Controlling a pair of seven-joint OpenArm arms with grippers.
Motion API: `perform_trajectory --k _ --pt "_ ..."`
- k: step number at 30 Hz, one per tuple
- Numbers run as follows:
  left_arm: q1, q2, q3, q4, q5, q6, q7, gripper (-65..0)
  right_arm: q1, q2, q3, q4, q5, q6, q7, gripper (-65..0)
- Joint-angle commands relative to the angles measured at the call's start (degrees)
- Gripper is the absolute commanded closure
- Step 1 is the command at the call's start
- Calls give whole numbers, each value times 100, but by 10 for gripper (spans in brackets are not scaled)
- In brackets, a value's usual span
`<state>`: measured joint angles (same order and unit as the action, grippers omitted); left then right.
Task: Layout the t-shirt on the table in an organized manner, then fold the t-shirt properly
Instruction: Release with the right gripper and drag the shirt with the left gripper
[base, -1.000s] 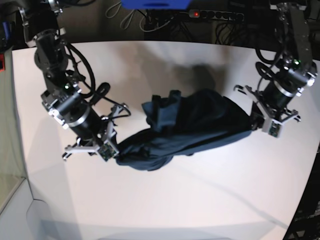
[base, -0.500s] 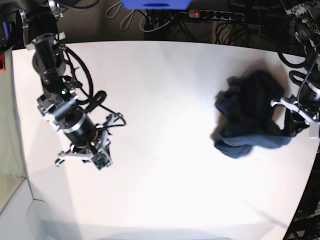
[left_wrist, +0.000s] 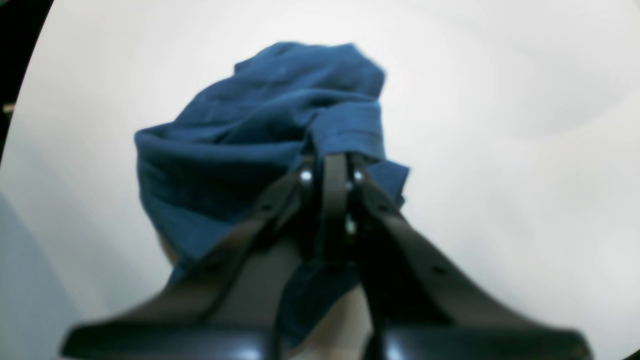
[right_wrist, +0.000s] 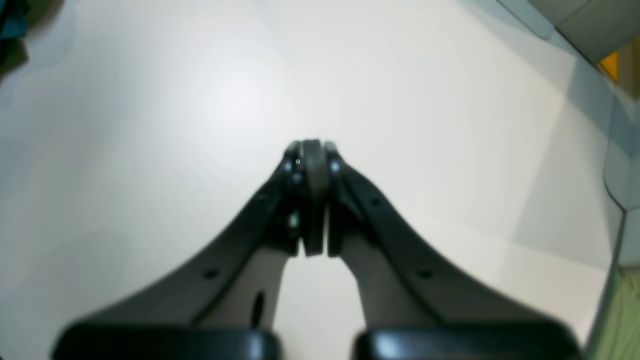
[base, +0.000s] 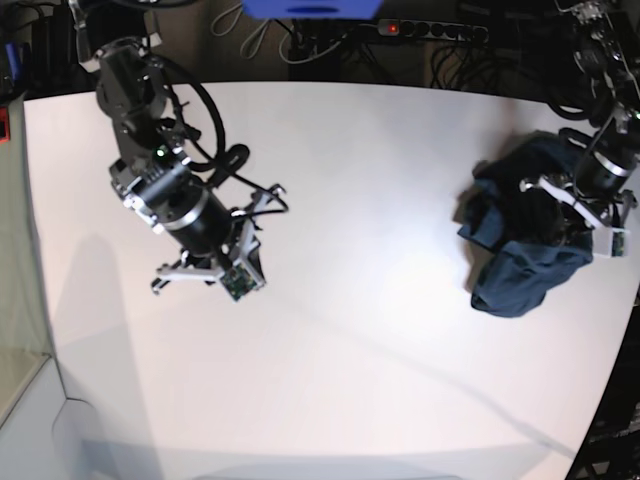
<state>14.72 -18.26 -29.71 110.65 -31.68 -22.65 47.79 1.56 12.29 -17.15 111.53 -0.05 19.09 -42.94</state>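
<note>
Base view showed the t-shirt (base: 525, 250) bunched in a dark heap at the picture's right side, close to the table's edge, right under the left arm. The left end effector (base: 585, 222) sat on the heap's outer side, and the left wrist view had its jaws pressed together on a hemmed fold of the navy cloth (left_wrist: 320, 125), with the rest of the shirt mounded beyond the tips. So the left one was clamped on fabric, no gap showing.

Across the table, the right end effector (base: 232, 283) hung over bare white surface, well apart from the shirt. Its wrist view showed the two jaws (right_wrist: 310, 150) shut on each other with nothing between them, only blank table beneath.

The relation that mattered: the whole garment lay on the left arm's side, and from the right end effector it sat straight across the table's width. The heap had no clear long axis, though it ran slightly from upper to lower along that edge. The left arm was plainly the nearer one. Judging by this, the right arm would have to cross over, or the left would have to drag the shirt toward the middle, before any spreading could begin.
</note>
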Motion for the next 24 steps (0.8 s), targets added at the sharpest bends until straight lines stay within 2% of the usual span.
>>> perform_trajectory --k 1,4,8,11,13,15,17,20,24 --pt "-167 -77 259 342 -177 -69 -212 -2 94 23 49 122 10 -76 140 0" --pt "-597 20 1112 561 -177 -60 -212 -2 138 50 216 131 10 -76 140 0" --pt "-817 617 1692 535 -186 -69 -1 -2 121 375 559 210 10 -76 140 0" --pt "-896 951 2053 570 -274 -77 -1 -2 129 463 778 210 10 -76 140 0" --pt "-1019 1233 2123 570 -608 -288 34 -2 112 586 1042 210 10 -76 131 0" --pt "-1028 1347 2044 570 -898 -640 43 -2 112 656 1183 210 10 -76 114 0" --pt "-1028 1347 1991 570 -1241 -930 43 -2 103 683 1280 210 10 -76 114 0" --pt "-1081 1329 1895 570 -1900 -1141 52 -2 94 806 1411 201 10 -76 105 0" --pt "-1072 828 1376 553 -2533 -1176 52 -2 85 797 1420 201 10 -76 96 0"
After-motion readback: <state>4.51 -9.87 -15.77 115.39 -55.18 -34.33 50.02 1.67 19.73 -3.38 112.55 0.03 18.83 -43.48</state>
